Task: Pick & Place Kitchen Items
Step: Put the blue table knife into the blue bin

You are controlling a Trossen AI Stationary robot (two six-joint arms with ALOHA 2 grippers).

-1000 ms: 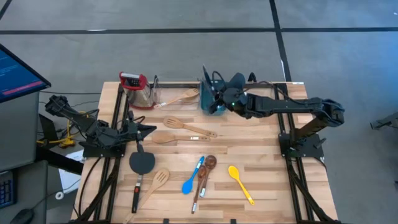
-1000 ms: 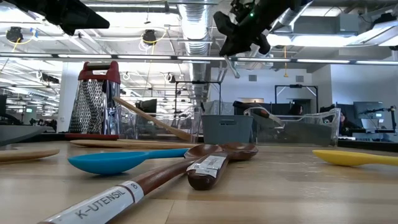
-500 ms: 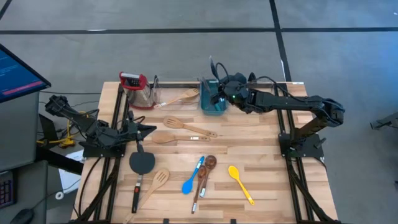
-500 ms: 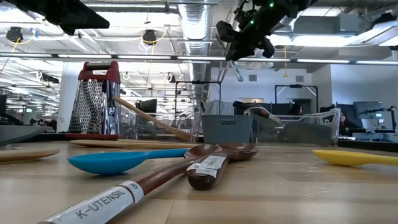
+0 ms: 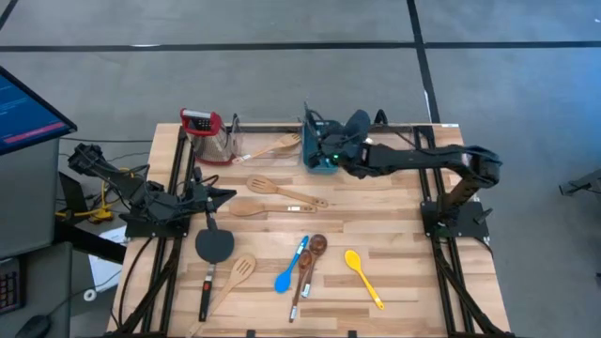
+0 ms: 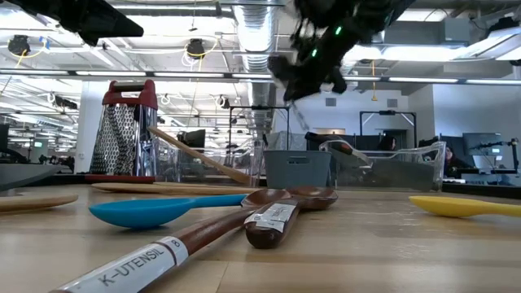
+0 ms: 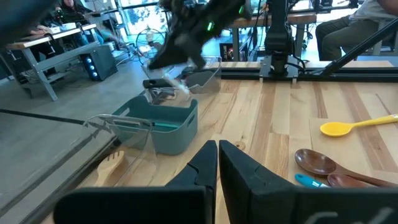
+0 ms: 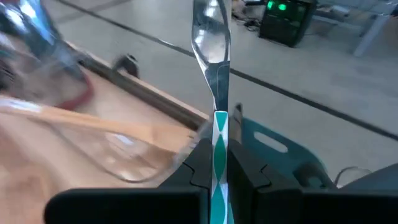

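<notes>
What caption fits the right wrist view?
Right gripper shut on a green-and-white-handled metal utensil, above the teal tub.

A pale plank worktop (image 5: 394,235) carries it all. Along the far edge stand a red-topped grater (image 5: 200,125), a clear bin (image 5: 263,141) and a teal tub (image 5: 320,158). Mid-board lie a slotted wooden spatula (image 5: 282,191) and wooden spoon (image 5: 263,208); nearer, a black spatula (image 5: 212,252), blue spoon (image 5: 289,271), dark-brown spoons (image 5: 308,261), yellow spoon (image 5: 362,274).

Your right gripper (image 6: 313,69) is hanging above the tub (image 6: 298,169).
You're looking past a blue spoon (image 6: 159,211), brown spoons (image 6: 269,220) and a yellow spoon (image 6: 464,205) toward the grater (image 6: 124,132).
</notes>
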